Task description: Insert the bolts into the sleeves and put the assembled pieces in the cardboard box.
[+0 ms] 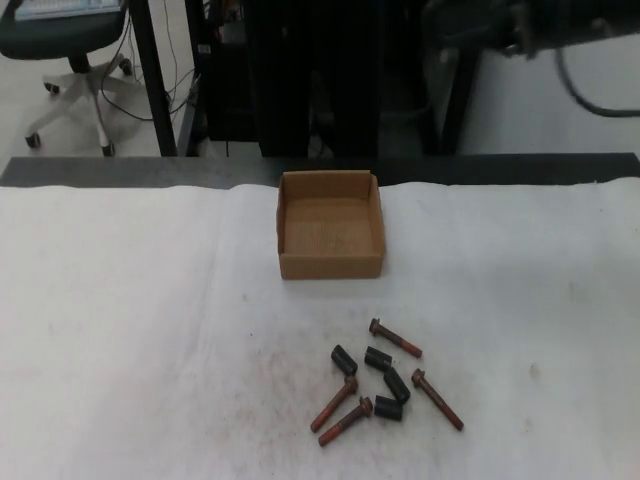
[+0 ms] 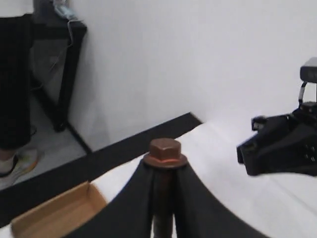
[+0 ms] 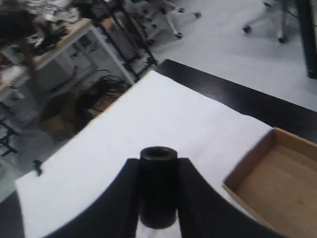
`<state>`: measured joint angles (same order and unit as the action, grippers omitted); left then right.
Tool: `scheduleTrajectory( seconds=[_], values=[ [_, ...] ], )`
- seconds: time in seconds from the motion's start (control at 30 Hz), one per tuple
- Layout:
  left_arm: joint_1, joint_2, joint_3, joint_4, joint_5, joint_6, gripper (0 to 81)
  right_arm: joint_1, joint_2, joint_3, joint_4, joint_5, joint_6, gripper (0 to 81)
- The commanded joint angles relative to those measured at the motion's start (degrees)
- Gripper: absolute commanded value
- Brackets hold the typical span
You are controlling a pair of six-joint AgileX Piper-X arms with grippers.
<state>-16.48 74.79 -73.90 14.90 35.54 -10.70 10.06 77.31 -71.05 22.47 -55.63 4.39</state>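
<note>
My left gripper (image 2: 164, 172) is shut on a rusty bolt (image 2: 165, 148), held upright with its hex head above the fingertips. A black sleeve (image 3: 158, 198) stands with its open end up in my right gripper (image 3: 157, 163), which is shut on it. Both are raised above the white cloth. The cardboard box (image 1: 330, 265) sits open at the middle back of the cloth; its corner (image 2: 54, 213) lies below the bolt and its wall (image 3: 247, 166) beside the sleeve. Several loose bolts (image 1: 396, 338) and black sleeves (image 1: 344, 358) lie in a cluster in front of the box.
The other arm's black gripper body (image 2: 282, 148) hangs close beside the held bolt in the left wrist view. The bench's dark far edge (image 1: 150, 170) runs behind the box. An office chair (image 1: 75, 60) and dark racks stand beyond it.
</note>
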Motion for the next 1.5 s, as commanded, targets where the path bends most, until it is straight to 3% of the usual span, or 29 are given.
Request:
scheduleTrajectory(
  seconds=[0.0,0.23,0.47,0.6,0.77,1.0,1.47],
  values=[
    [-1.49,-1.21,3.02,-9.57,2.36,-6.81,0.3,-0.21,-4.11,3.17,-4.39,-4.02,0.49,0.8],
    [-7.46,-1.47,16.45,-47.37,4.42,-18.32,0.3,3.65,-11.07,12.83,-13.51,3.08,0.52,0.8],
    [-8.37,-1.47,18.76,-62.25,4.84,-25.91,0.3,9.52,-10.37,19.43,-19.96,8.97,0.77,0.8],
    [-8.42,-1.47,18.76,-64.62,8.77,-32.28,0.3,14.18,-10.28,21.79,-33.93,16.16,2.67,0.8],
    [-8.42,-1.47,18.76,-64.62,11.24,-33.47,0.3,18.56,-10.28,22.31,-45.05,21.10,2.64,0.8],
    [-8.42,-1.47,18.76,-64.62,11.23,-30.50,0.3,20.76,-10.28,22.31,-45.81,20.56,4.72,0.8],
    [-8.42,-1.47,18.76,-59.02,14.00,-22.84,0.3,20.87,-10.28,22.21,-45.81,19.16,5.03,0.8]
  ],
)
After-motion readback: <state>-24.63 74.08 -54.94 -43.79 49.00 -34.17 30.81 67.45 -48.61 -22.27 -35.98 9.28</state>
